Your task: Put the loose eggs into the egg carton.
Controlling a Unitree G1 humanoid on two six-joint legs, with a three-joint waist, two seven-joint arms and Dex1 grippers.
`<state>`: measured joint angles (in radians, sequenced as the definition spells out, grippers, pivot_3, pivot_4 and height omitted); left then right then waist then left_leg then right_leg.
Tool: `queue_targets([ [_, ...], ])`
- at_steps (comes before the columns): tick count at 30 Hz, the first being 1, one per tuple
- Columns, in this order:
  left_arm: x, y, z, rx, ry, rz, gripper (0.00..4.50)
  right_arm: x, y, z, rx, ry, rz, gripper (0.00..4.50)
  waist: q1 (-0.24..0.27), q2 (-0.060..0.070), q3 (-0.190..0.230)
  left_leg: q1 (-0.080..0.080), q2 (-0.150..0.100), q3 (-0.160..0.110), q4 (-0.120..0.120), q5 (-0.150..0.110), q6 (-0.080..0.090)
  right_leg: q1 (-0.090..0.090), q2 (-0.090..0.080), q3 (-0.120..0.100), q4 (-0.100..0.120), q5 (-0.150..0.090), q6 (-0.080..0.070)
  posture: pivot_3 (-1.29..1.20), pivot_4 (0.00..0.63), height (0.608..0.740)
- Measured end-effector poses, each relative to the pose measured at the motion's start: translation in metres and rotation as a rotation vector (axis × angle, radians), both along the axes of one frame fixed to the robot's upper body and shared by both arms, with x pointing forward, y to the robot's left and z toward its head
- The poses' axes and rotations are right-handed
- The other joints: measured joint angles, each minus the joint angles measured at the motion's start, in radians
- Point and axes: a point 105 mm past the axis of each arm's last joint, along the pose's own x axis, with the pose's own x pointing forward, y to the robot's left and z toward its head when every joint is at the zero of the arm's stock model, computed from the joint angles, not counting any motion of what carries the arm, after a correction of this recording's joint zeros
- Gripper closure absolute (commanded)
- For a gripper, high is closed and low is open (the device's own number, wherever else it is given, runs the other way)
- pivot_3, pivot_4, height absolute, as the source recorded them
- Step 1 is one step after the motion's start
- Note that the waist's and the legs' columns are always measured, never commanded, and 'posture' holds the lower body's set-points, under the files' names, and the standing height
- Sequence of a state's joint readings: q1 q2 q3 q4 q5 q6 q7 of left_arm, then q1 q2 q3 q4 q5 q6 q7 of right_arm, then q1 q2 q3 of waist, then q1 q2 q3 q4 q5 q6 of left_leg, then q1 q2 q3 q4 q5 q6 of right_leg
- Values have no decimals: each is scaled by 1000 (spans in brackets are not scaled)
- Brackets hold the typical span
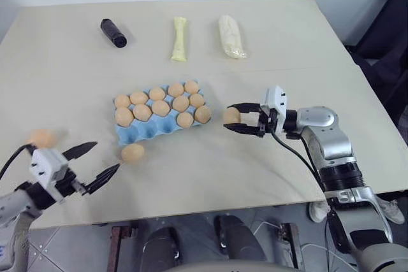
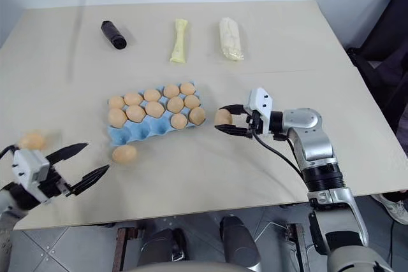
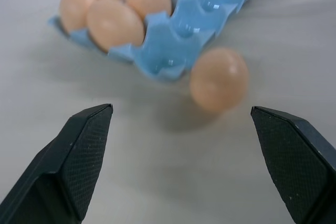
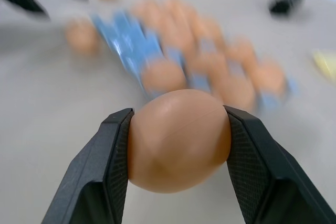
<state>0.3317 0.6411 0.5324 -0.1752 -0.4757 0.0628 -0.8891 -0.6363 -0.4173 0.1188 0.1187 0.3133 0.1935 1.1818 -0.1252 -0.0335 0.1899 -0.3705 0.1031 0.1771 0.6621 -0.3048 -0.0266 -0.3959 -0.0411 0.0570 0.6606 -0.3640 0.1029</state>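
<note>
Right claw clamped on one egg at 3 o'clock of egg carton, left claw spread wide, empty, loose egg on bench at carton's 6 o'clock.

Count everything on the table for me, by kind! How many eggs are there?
Eggs in the egg carton: 12
Loose eggs lying outside it: 2
Held egg in the right end effector: 1
Egg carton: 1
Black cylinder: 1
Pale yellow rolls: 2
Total: 19 things, 15 of them eggs.
</note>
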Motion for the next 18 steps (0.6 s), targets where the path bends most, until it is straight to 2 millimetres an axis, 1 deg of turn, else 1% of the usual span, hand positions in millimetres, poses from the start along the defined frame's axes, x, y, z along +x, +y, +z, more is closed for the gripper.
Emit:
queue_targets([
  [3,-4,1,-4,-10,2,11,0,-11,40,7,40,4,77,2271,-1,0,0,0,-1,0,0,0,0,0,-1,-1,0,1,-1,0,150,740],
  [4,-5,0,-5,-16,-1,16,0,-13,53,6,40,9,90,2271,0,-1,0,-1,-1,-1,0,0,0,0,-2,-2,0,1,-2,0,150,740],
  [5,-6,0,-6,-22,2,19,0,-14,61,6,39,12,97,2271,0,-1,0,-1,-2,0,0,0,1,0,-3,-3,0,1,-2,0,150,740],
  [6,-8,0,-9,-28,9,24,0,-11,73,5,38,13,97,2271,-1,-1,-1,-1,-2,0,0,0,1,0,-4,-3,0,1,-2,0,150,740],
  [9,-8,-5,-10,-39,7,20,0,-7,99,1,12,-25,110,2271,0,-2,-1,-2,-2,-2,0,0,1,0,-4,-7,0,1,-2,0,150,740],
  [11,-7,-9,-9,-38,1,14,0,-3,108,-2,6,-38,112,2271,0,-2,-1,-2,-2,-2,0,0,1,0,-4,-9,0,1,-2,0,150,740],
  [13,-7,-13,-8,-39,-4,3,0,2,112,-5,5,-43,104,2271,-1,-2,-1,-2,-2,-2,0,-1,0,0,-4,-10,-1,1,-2,0,150,740],
  [15,-6,-15,-9,-45,-2,4,0,9,117,-7,-4,-48,87,1604,-9,-2,-1,-2,-1,-1,0,-1,0,0,-4,-10,-1,1,-2,0,150,740],
  [18,-6,-19,-9,-54,-2,-2,0,13,121,-11,-2,-37,84,652,-14,-2,-1,-2,-1,-2,-1,-1,0,0,-4,-11,-1,1,-2,0,150,740],
])
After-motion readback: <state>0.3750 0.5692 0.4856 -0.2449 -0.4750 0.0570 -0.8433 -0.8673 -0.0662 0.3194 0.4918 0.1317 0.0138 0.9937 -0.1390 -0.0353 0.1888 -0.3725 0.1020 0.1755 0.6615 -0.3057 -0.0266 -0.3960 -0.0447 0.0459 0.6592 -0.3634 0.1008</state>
